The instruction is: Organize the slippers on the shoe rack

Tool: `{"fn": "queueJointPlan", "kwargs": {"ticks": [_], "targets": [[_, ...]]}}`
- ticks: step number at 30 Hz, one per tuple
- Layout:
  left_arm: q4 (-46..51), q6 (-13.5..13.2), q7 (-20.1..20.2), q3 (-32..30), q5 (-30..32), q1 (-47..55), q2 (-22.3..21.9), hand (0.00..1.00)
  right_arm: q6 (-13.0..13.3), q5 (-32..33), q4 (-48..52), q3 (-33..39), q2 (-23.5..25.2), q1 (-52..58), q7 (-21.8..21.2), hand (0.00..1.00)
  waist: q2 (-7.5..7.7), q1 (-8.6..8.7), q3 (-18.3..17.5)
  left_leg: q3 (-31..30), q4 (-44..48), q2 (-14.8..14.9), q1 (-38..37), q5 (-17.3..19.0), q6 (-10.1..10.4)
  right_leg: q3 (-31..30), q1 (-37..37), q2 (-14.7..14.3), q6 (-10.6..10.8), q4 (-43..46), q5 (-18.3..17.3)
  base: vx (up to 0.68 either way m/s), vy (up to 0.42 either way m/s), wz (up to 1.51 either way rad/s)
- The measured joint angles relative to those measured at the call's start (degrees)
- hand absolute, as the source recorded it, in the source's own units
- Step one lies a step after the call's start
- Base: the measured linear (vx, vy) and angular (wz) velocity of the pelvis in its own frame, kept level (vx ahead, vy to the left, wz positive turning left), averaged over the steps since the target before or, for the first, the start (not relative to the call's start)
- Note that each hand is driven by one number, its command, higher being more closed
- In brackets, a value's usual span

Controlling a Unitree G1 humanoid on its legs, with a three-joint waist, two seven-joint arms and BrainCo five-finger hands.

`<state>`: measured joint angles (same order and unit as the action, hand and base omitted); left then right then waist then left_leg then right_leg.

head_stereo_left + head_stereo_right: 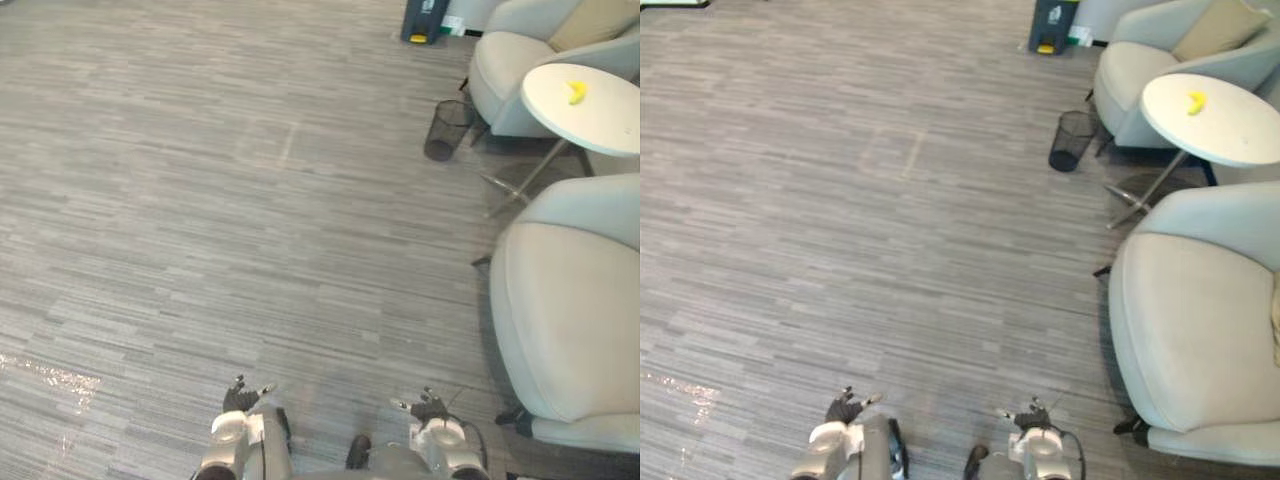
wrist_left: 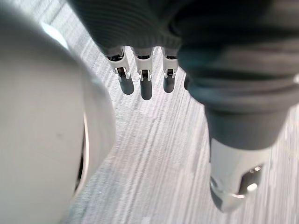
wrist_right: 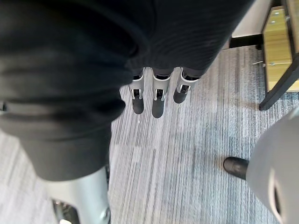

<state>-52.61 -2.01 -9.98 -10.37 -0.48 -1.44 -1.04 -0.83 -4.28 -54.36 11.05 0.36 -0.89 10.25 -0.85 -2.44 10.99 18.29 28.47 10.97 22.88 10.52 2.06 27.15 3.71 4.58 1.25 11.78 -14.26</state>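
**Loose hands, slippers yet to be found**

Most of what lies ahead is the grey striped carpet floor point(image 1: 250, 220), running from the bottom edge to the top of the frame. Down the right side sit two pale seats: the near armchair point(image 1: 570, 320) at lower right and the far armchair point(image 1: 510, 70) at upper right. A round white table point(image 1: 610, 125) stands between them. A black mesh bin point(image 1: 446, 130) stands on the floor just left of the far armchair.

At the bottom edge hang the left hand point(image 1: 240, 398) and the right hand point(image 1: 428, 408). Both are released, their fingers point(image 2: 146, 86) straight and holding nothing. Smallest of all, a yellow thing point(image 1: 576, 92) lies on the table.

Where the slippers are I cannot tell from here. A wooden unit point(image 3: 280, 46) in a dark frame sits at the upper right of the right wrist view; whether it is the shoe rack I cannot say.

To my eye the step in hand is the search. Done well, that means turning slowly, keeping both hands loose and low, and giving the near armchair room. No reach should start until a slipper lies plainly in front.
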Motion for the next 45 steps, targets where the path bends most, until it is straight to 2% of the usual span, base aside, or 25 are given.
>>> {"fn": "queueJointPlan", "kwargs": {"ticks": [1,4,6,8,11,14,15,17,18,19,20,21,22,24,25,26,28,32,33,34,35,36,40,42,45], "targets": [[0.22,-0.12,0.04,-0.45,-0.58,-0.28,-0.13,0.00,-0.14,-0.03,-0.37,0.16,0.23,0.37,-0.01,0.00,0.40,-0.75,-0.35,-0.08,-1.72,-1.41,-0.25,-3.23,-3.48,0.41,0.86,0.58,1.91,0.16,-1.18,0.44,0.193,0.60],[1.06,-0.17,-0.03,-2.23,-0.89,-0.12,0.42,0.00,-0.18,-0.18,-0.13,0.34,3.33,-0.13,-0.10,0.00,2.94,-1.78,-0.74,-0.33,-0.02,-4.59,-0.33,0.77,-4.86,-0.04,1.81,3.28,2.88,1.24,-0.86,0.37,0.193,0.37],[0.94,0.04,-0.06,-2.01,-0.88,0.18,0.24,0.00,-0.16,-0.31,0.29,0.19,3.28,-0.19,-0.24,0.00,2.98,-2.49,-0.72,-0.58,0.74,-6.65,-3.18,3.98,-5.49,-1.08,0.66,7.02,4.91,11.16,-1.45,0.34,0.209,0.24],[0.64,0.29,-0.10,-1.77,-0.88,0.58,0.31,0.00,-0.13,-0.33,1.87,-0.13,3.22,0.87,-0.31,0.00,2.78,-2.24,-0.68,-2.56,0.99,-8.43,-7.28,7.11,-5.79,-6.37,-5.49,10.87,4.19,31.06,1.89,0.40,0.166,0.48],[0.63,0.54,-1.16,-1.59,-0.92,1.54,0.35,0.00,-0.10,-0.35,1.99,-0.45,3.22,1.09,-0.32,0.00,2.57,-0.78,-0.54,-6.41,-1.29,-9.70,-13.43,10.12,-6.48,-12.12,-15.21,8.34,4.21,45.06,-0.39,0.43,0.051,0.63],[0.63,0.63,-1.18,-0.87,-1.42,1.38,0.25,0.00,0.48,-0.32,2.27,-0.23,3.24,0.76,-0.26,0.00,3.29,-0.20,-0.90,-9.39,-5.17,-10.72,-18.78,11.50,-6.26,-10.79,-22.86,5.78,3.97,37.98,-1.61,0.36,-0.044,0.58],[-0.17,0.59,-1.13,-0.83,-1.75,0.63,0.04,0.00,0.60,-0.34,1.74,-0.03,3.08,0.16,-0.26,0.00,3.45,0.01,-0.81,-10.72,-7.52,-10.77,-21.55,11.80,-6.04,-9.96,-24.96,4.11,3.31,29.08,-0.97,0.47,-0.101,0.73],[-1.59,0.57,-1.07,0.17,-1.90,-0.18,0.35,0.00,0.55,-0.31,1.13,0.20,2.93,-0.53,-0.28,0.00,3.74,0.99,-0.84,-14.37,-12.10,-11.20,-25.83,12.12,-4.74,-10.30,-25.75,1.61,2.89,10.85,4.90,0.63,-0.172,1.00],[-2.30,0.49,-0.98,0.43,-1.78,-0.15,0.39,0.00,0.52,-0.35,0.58,0.27,2.59,-1.04,-0.34,0.00,3.59,2.08,-0.86,-16.84,-14.75,-11.14,-28.52,11.81,-3.97,-12.25,-25.58,0.67,0.98,8.19,12.22,0.62,-0.194,1.04],[-3.29,0.47,-0.99,0.34,-1.75,-0.05,0.14,0.00,0.46,-0.39,0.18,0.29,1.70,-1.36,-0.39,0.00,2.53,2.47,-1.93,-18.79,-16.73,-9.68,-30.45,11.76,-3.26,-12.45,-25.04,-0.75,-2.57,8.36,12.21,0.74,-0.197,0.77],[-3.68,0.31,-0.85,0.34,-1.14,0.16,-0.09,0.00,0.46,-0.60,-0.74,0.83,1.61,-2.48,-0.34,0.00,1.09,1.58,-2.02,-20.89,-17.22,-8.75,-30.82,9.95,-0.72,-11.91,-25.00,-0.22,-3.70,11.63,9.62,0.74,-0.189,0.64],[-3.48,0.40,-0.89,0.29,-0.59,-0.48,-1.25,0.00,0.26,-0.68,-0.25,2.71,1.25,-2.93,-0.28,0.00,0.84,2.68,-0.98,-23.16,-15.92,-9.58,-31.54,7.50,0.50,-11.60,-27.31,2.24,-4.97,20.86,6.78,0.71,-0.174,0.67],[-3.24,0.55,-1.11,-0.10,-0.13,-0.32,-1.92,0.00,0.51,-0.78,0.89,2.84,0.60,-2.90,-0.34,0.00,0.74,3.62,-0.67,-23.77,-11.97,-10.43,-30.73,6.65,1.32,-10.91,-29.84,3.01,-3.53,26.63,4.54,0.57,-0.199,0.80],[-2.75,0.67,-0.86,-1.81,0.62,0.77,-1.89,0.00,0.47,-0.71,2.16,1.47,0.44,-1.65,-0.21,0.00,-0.50,3.49,-0.81,-21.74,9.03,-8.85,-23.92,5.20,5.05,-8.80,-22.58,0.63,-4.63,15.97,2.54,0.51,-0.204,0.51],[-1.62,0.73,-0.55,-2.40,0.93,1.19,-2.03,0.00,0.29,-0.55,1.67,0.59,0.67,-1.65,-0.20,0.00,-2.45,2.13,-0.67,-19.22,23.38,-4.52,-17.94,3.60,6.75,-9.88,-18.59,-2.99,-5.84,13.62,1.62,0.69,-0.182,-0.05],[-0.54,0.87,-0.65,-3.96,0.98,1.65,-1.58,0.00,0.26,-0.15,1.45,-0.25,2.16,-1.31,-0.24,0.00,-2.38,1.76,-0.42,-14.96,31.16,-1.02,-13.73,5.03,4.86,-10.09,-14.49,-4.42,-6.06,11.60,0.09,0.70,-0.152,-0.23],[1.06,1.16,-0.88,-4.11,1.00,2.00,-1.33,0.00,-0.25,0.00,1.61,-0.82,3.81,-0.76,-0.23,0.00,-0.97,1.44,0.44,-10.68,33.37,1.14,-8.40,6.94,1.84,-10.30,-7.58,-4.69,-6.16,7.71,-0.36,0.59,-0.066,0.05],[4.23,0.24,-0.90,-3.91,0.93,1.45,-1.61,0.00,-0.08,0.39,2.30,-0.93,3.83,-1.00,-0.03,0.00,0.57,-0.88,0.66,-6.14,16.69,0.24,2.32,7.43,0.75,-12.76,2.81,-2.73,-4.75,-0.68,-1.12,0.57,0.082,-0.31],[4.25,0.04,-0.94,-3.94,0.92,1.22,-1.42,0.00,-0.02,0.38,2.27,-0.55,3.85,-1.08,-0.04,0.00,0.89,-1.00,0.83,-6.58,11.59,-0.64,3.40,6.28,1.26,-13.17,4.25,-1.79,-3.64,-1.41,-1.76,0.60,0.234,-0.45],[4.08,-0.12,-0.97,-3.85,0.90,1.06,-1.35,0.00,0.00,0.36,2.06,-0.08,3.78,-0.80,-0.05,0.00,0.51,-1.07,0.60,-7.89,1.58,-1.67,4.21,0.25,1.90,-14.27,6.63,-1.02,-1.82,-2.53,-2.80,0.60,0.269,-0.45],[3.49,-0.12,-0.98,-3.75,0.86,1.11,-1.36,0.00,-0.11,0.36,1.43,0.05,3.68,-0.27,-0.01,0.00,0.74,-1.28,0.29,-7.66,0.85,-2.26,3.60,-5.13,-0.83,-15.75,7.92,-0.19,-0.62,-2.84,-3.49,0.60,0.295,-0.29],[2.99,-0.03,-0.94,-3.76,0.93,0.80,-0.24,0.00,-0.34,0.13,0.93,-0.63,3.57,-0.16,-0.33,0.00,2.47,-0.71,-0.54,-6.06,1.10,-4.05,3.05,-2.95,-1.19,-16.62,7.98,2.17,-0.62,-2.46,-2.93,0.62,0.323,-0.22],[-0.09,0.49,-1.02,-3.76,1.35,0.14,0.94,0.00,-0.31,-0.33,1.33,1.20,3.64,-0.17,-0.19,0.00,3.37,-0.81,-1.04,-2.98,4.19,-5.15,-2.31,3.26,-6.52,-21.81,-1.11,6.34,3.46,21.81,2.22,0.61,0.323,-0.22],[-1.18,1.01,-1.03,-3.73,1.37,0.95,0.60,0.00,-0.28,-0.33,1.34,0.54,3.54,-0.02,-0.32,0.00,2.48,-0.70,-0.49,-2.05,1.21,-5.20,-10.75,4.26,-6.89,-20.94,-6.09,7.18,3.50,37.63,0.81,0.53,0.197,-0.49],[-1.35,1.06,-1.03,-3.72,1.32,1.00,-0.29,0.00,0.10,-0.52,2.22,-0.53,3.56,0.66,-0.31,0.00,0.86,-0.34,-1.17,-0.61,-5.86,-4.89,-20.71,8.13,-5.75,-13.53,-15.67,6.54,1.96,42.76,-1.35,0.43,0.055,-0.57]]}}
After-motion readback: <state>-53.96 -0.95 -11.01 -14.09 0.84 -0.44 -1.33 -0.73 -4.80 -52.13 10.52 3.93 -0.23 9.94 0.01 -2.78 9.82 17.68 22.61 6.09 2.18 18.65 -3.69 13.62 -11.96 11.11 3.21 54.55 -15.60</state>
